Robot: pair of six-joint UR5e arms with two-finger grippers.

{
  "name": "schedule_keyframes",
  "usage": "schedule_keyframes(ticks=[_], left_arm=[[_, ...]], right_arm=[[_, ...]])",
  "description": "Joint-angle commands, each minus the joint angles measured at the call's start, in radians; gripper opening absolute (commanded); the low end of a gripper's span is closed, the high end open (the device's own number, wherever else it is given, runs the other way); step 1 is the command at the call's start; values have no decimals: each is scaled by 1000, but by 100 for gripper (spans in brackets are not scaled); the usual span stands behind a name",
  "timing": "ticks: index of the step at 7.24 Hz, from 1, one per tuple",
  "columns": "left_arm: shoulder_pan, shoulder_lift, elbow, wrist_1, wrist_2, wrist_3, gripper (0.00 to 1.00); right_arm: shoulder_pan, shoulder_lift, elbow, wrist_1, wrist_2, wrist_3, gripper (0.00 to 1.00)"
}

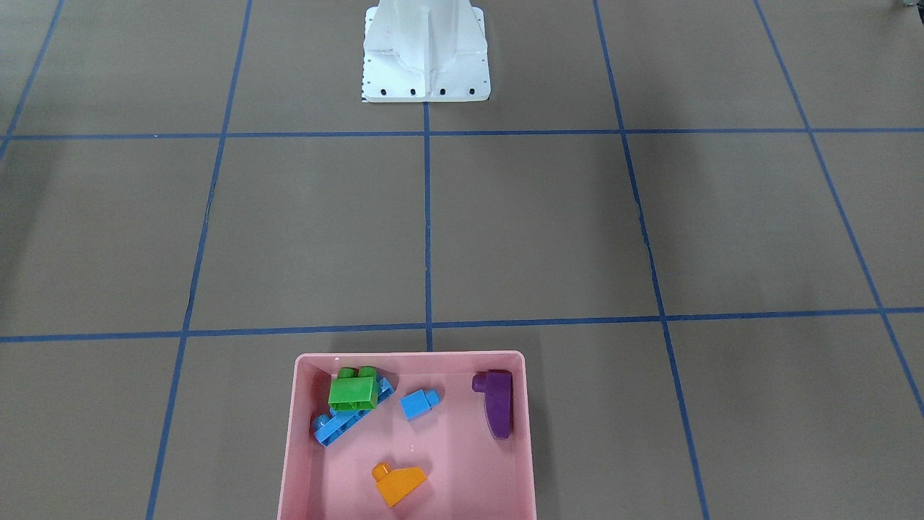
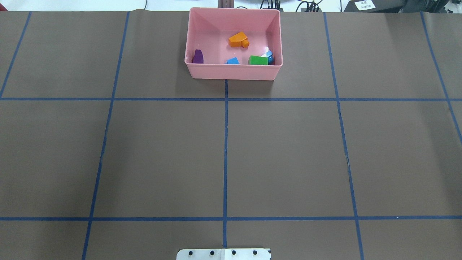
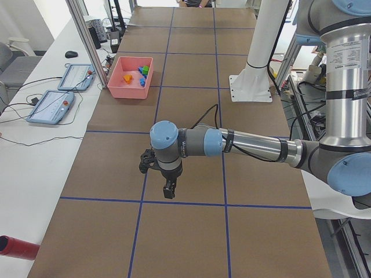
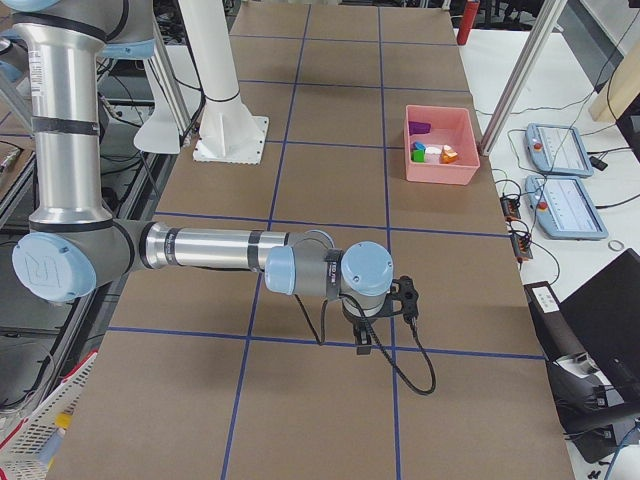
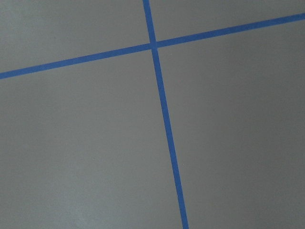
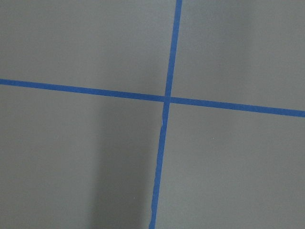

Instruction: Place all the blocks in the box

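The pink box [image 1: 410,354] stands at the table's edge far from the robot base. All the blocks lie inside it: the green two-stud [image 1: 352,391] rests on the long blue bar [image 1: 339,425], with the small blue cube [image 1: 419,404], the purple curved block [image 1: 497,404] and the orange sloped block [image 1: 398,484] apart from them. The box also shows in the overhead view [image 2: 232,72]. My left gripper [image 3: 168,190] and right gripper [image 4: 362,340] hang over bare table far from the box, seen only in side views. I cannot tell whether they are open or shut. Nothing shows in them.
The white robot base [image 1: 426,50] stands at the table's near side. Control tablets [image 3: 58,98] lie on the bench beside the box, with a metal post [image 3: 87,40] next to it. A red cylinder [image 3: 17,246] lies off the table. Both wrist views show only brown table and blue tape lines.
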Motion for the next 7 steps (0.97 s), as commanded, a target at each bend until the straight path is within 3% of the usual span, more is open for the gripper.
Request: schedule_keyframes(ticks=[1,3,5,7], left_arm=[[0,-1,0,0,0,-1,100],[0,-1,0,0,0,-2,100],[0,-1,-3,2,2,-4,100],[0,-2,-2,2,2,-5,100]], right_arm=[[0,1,1,1,0,0,100],[0,4,-1,-7,-9,22,100],[0,3,1,-2,-17,191,100],[0,1,-1,-1,-17,194,100]])
